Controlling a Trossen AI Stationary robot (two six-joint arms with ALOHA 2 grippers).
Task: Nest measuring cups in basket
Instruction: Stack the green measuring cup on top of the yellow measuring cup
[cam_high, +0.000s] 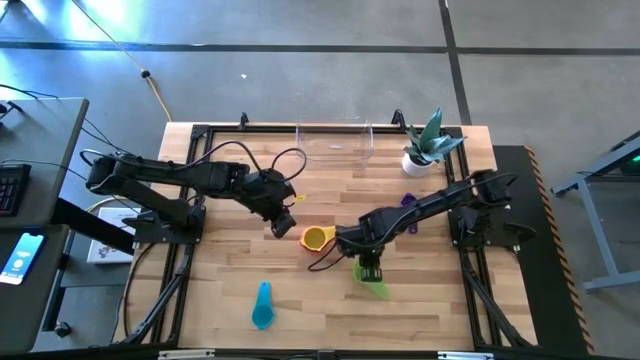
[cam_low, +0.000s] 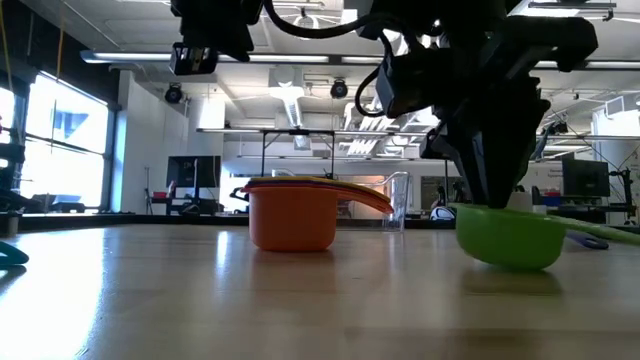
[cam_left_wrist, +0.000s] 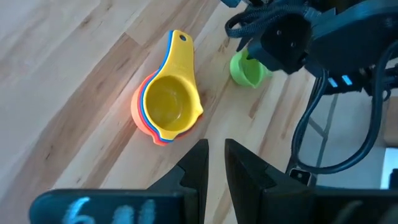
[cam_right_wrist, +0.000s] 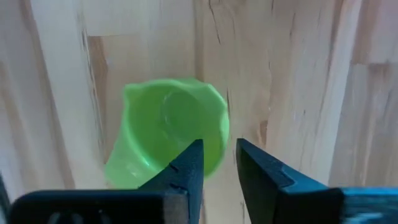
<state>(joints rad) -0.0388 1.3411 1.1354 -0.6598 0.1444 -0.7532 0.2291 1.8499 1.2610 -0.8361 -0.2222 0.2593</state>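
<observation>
The step in hand looks like collecting the green cup (cam_high: 374, 286). The right gripper (cam_high: 368, 268) hangs right over it near the table's (cam_high: 230, 260) middle front, and in the right wrist view its fingers (cam_right_wrist: 186, 167) stand a little apart over the cup's rim, not yet closed on anything. The cup sits on the wood, tipped slightly in the low view.

Just beside it stands a stack of cups (cam_high: 317, 238) already nested: yellow on top, with blue, red and orange edges showing under it (seen best from the left wrist). The left gripper (cam_high: 282, 226) hovers next to that stack, holding nothing, its fingers (cam_left_wrist: 194, 169) nearly together with a thin gap.

A teal cup (cam_high: 262, 305) lies alone near the front edge, and a purple one (cam_high: 409, 200) lies partly under the right arm. The clear basket (cam_high: 334, 143) is at the far edge, well apart from all the cups, next to a potted plant (cam_high: 425, 148).

Next, I judge, the right gripper must drop onto the green cup's rim and pinch, then carry it to the stack; the stack still has to reach the basket.

No brand, label or readable writing shows on the cups or basket.
</observation>
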